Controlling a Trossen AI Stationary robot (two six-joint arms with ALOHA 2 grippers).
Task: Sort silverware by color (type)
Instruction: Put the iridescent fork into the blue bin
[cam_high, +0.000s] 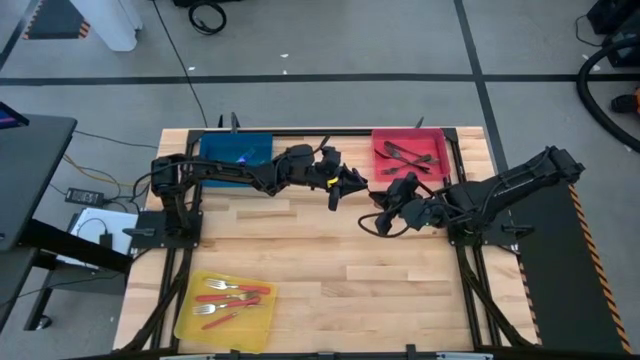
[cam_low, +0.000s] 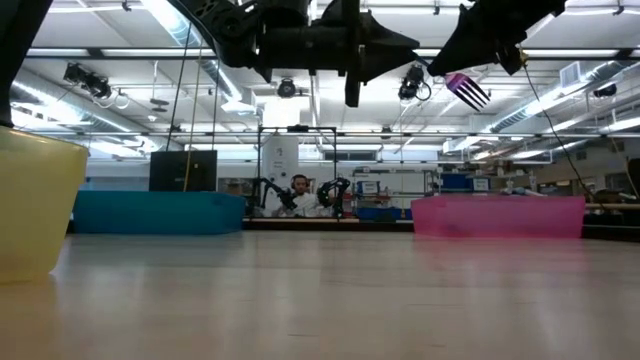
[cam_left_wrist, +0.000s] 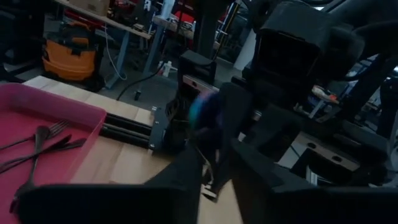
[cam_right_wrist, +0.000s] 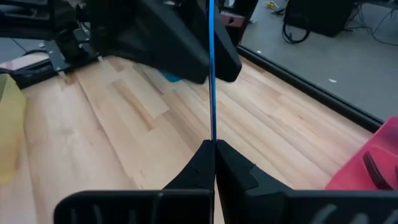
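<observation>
1. Iridescent fork (cam_right_wrist: 212, 74) is sitting pinched in the right hand (cam_high: 381, 222), raised above the worktop (cam_high: 330, 270) near the red tray (cam_high: 378, 137) (dark forks inside).
2. Left hand (cam_high: 352, 181) is hovering beside it; I cannot tell its grip.

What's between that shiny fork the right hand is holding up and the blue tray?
The left arm: it stretches along the blue tray's near edge, its left hand hanging between that tray and the right hand, which is shut on the iridescent fork. Nothing else visible intervenes.
</observation>
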